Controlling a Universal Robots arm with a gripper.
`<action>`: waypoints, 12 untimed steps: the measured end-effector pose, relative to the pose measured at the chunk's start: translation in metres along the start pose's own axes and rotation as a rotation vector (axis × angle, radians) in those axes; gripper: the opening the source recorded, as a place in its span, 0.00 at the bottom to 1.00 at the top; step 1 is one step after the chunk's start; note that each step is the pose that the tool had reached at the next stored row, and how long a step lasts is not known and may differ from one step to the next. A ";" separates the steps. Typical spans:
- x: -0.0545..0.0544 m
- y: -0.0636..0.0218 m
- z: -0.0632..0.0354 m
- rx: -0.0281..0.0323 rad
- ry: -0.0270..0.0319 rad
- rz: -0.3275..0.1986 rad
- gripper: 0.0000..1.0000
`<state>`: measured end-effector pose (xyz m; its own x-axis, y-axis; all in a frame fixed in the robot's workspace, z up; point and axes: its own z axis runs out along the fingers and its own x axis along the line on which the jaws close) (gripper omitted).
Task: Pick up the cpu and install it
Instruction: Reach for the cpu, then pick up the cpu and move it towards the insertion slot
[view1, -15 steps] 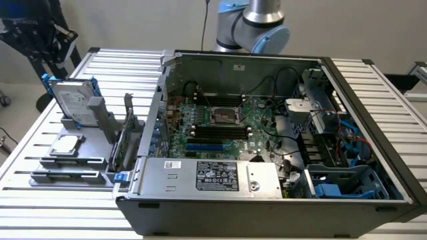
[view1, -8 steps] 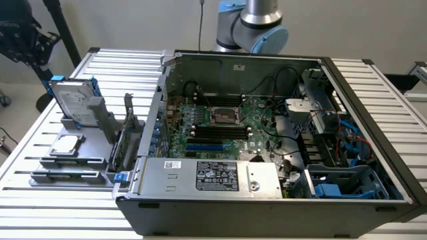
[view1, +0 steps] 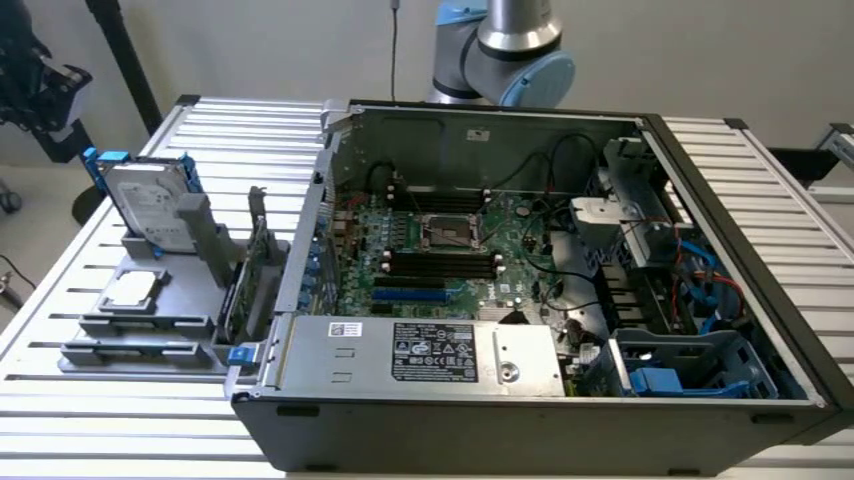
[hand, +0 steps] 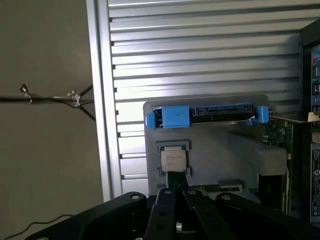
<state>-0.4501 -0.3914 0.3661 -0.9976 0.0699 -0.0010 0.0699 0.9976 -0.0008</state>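
One cpu (hand: 173, 160) below the closed gripper (hand: 176, 176), apart.

In the exterior view, the arm (view1: 514, 45) is cut off by the frame's top edge. The label print on the power supply (view1: 414, 350) is too small for me to read. From the wrist view, the closed gripper (hand: 176, 176) covers the near edge of the cpu (hand: 173, 160). I cannot tell whether they touch. The chip's markings are illegible.

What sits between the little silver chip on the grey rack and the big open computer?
In the exterior view, a green circuit card stands on edge in the grey rack, between the cpu and the computer case.
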 end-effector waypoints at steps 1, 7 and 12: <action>0.000 0.0000 0.0000 0.0000 0.0000 0.000 0.11; 0.000 0.0000 0.0000 0.0000 0.0001 0.000 0.11; 0.000 0.0000 0.0000 0.0000 0.0001 0.000 0.11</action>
<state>-0.4502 -0.3913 0.3662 -0.9976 0.0699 -0.0008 0.0699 0.9976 -0.0008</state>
